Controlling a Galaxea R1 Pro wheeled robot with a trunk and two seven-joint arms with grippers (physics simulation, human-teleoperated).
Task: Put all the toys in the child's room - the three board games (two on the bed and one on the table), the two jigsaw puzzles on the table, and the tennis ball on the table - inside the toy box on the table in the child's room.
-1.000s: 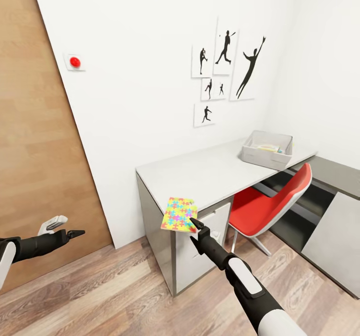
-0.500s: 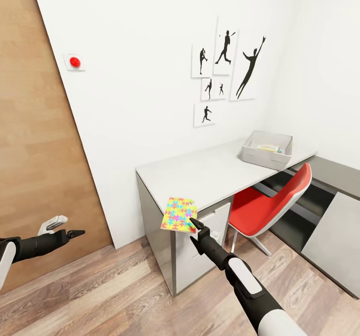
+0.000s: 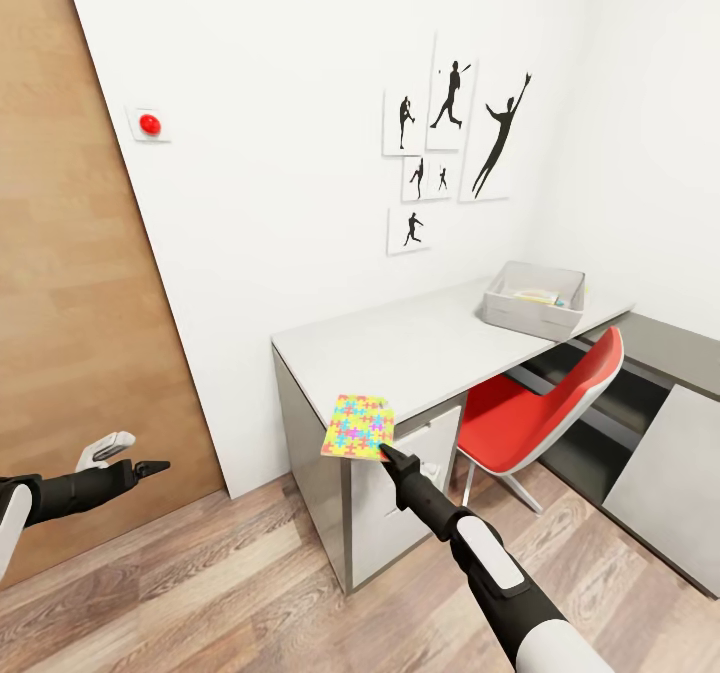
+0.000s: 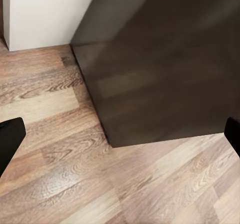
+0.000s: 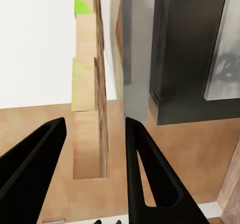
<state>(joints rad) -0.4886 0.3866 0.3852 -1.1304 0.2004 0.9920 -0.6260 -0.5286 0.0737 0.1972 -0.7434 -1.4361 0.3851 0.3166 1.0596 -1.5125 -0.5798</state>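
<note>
Closing on thin flat square jigsaw puzzle (image 3: 357, 427) of yellow, green, pink and blue interlocking pieces with black two-finger right gripper (image 3: 383, 446), at its near edge, not yet carrying it. Seeing the puzzle edge-on (image 5: 92, 109) between the fingers (image 5: 145, 174) in the right wrist view, with slim slivers of gap at both sides, so judging the grip as not yet closed. Puzzle lying on the near corner of the long white-topped table (image 3: 400, 348) with pale grey drawer fronts, overhanging its edge. Idling black left gripper (image 3: 150, 453) low beside the brown wooden door (image 3: 70, 253), jaws spread wide, holding nothing, looking down at wood plank floor (image 4: 60, 184). Sitting at the far end of the tabletop, well apart from the puzzle: shallow light-grey toy box (image 3: 533, 300) with sloping sides, already containing something yellowish and flat, too small to identify or count. Showing no other toys on the bare tabletop, so reading progress as late: part of the load already binned, this puzzle not yet in. Remaining, by judgement: gripping and lifting the puzzle, moving along past the red shell chair (image 3: 545, 398), reaching over the box rim, releasing. Watching for slip once the thin edge is gripped.
</note>
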